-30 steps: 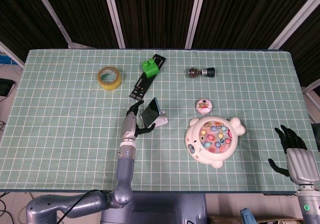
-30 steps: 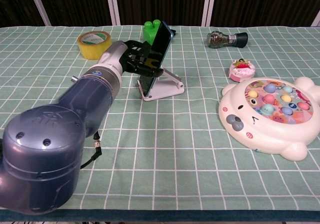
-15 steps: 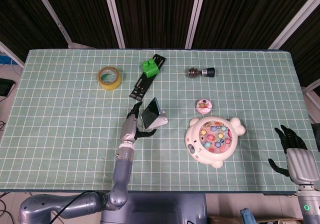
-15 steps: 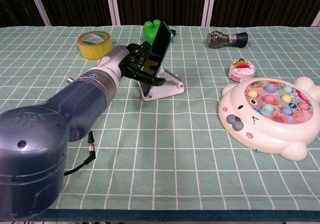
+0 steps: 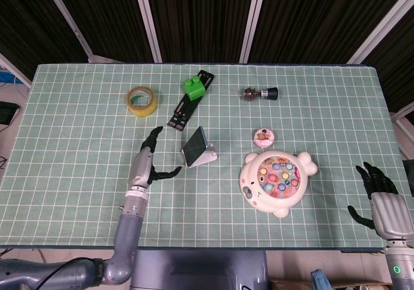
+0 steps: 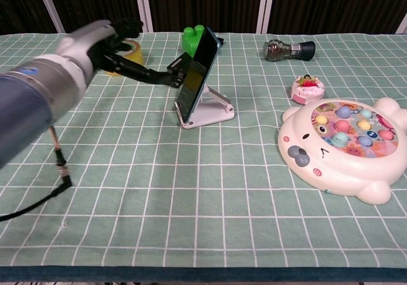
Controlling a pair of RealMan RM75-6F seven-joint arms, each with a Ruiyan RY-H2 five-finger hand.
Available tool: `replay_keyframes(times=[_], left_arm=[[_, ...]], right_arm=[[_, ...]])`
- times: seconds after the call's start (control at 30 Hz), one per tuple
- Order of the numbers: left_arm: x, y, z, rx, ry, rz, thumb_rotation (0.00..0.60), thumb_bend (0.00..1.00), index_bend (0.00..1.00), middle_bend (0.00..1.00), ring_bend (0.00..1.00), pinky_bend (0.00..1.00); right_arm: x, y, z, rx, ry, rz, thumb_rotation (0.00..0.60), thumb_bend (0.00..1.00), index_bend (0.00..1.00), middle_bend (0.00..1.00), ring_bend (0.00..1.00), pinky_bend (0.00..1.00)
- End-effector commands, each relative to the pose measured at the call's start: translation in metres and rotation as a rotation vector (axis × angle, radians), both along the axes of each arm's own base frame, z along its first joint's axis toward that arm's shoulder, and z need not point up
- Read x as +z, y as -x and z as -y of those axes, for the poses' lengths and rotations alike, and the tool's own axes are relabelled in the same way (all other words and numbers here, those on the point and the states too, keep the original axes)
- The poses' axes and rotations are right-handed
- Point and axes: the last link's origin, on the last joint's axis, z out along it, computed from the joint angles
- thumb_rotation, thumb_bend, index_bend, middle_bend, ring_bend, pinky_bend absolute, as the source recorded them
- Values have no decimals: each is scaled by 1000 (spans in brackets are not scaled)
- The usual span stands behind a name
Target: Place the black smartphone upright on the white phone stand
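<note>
While the black smartphone (image 5: 194, 145) leans upright on the white phone stand (image 5: 206, 156), left hand (image 5: 145, 164) sits just left of it, fingers spread, holding nothing; right hand (image 5: 380, 198) likewise released.

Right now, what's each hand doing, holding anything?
Left hand: open, holding nothing, apart from the smartphone.
Right hand: open, holding nothing.

bare cloth (image 5: 77, 147) left of phone stand (image 5: 206, 156)
</note>
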Motion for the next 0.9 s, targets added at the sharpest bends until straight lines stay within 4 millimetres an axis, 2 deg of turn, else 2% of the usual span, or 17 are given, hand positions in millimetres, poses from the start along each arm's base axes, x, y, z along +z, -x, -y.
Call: replay_keyframes(times=[0.03, 0.2, 0.47, 0.63, 0.77, 0.9], left_arm=[[46, 35, 17, -17, -81, -80, 600, 145, 0, 0, 0, 0], [91, 81, 32, -51, -163, -239, 600, 144, 0, 0, 0, 0], [140, 142, 54, -132, -285, -510, 600, 144, 0, 0, 0, 0], [146, 167, 76, -171, -291, -658, 600, 144, 0, 0, 0, 0], [144, 195, 98, -149, -287, -747, 600, 137, 0, 0, 0, 0], [145, 215, 110, -125, -255, -827, 600, 126, 0, 0, 0, 0]], right_arm=[[0, 0, 0, 0, 1, -1, 600, 344, 88, 0, 0, 152], [0, 0, -1, 2, 3, -9, 600, 344, 88, 0, 0, 152], [0, -1, -2, 1, 8, -14, 600, 344, 88, 0, 0, 152], [0, -1, -2, 0, 9, -15, 600, 344, 89, 0, 0, 152], [-1, 0, -2, -2, 9, -16, 600, 344, 89, 0, 0, 152], [-1, -1, -2, -1, 9, -17, 600, 344, 88, 0, 0, 152]])
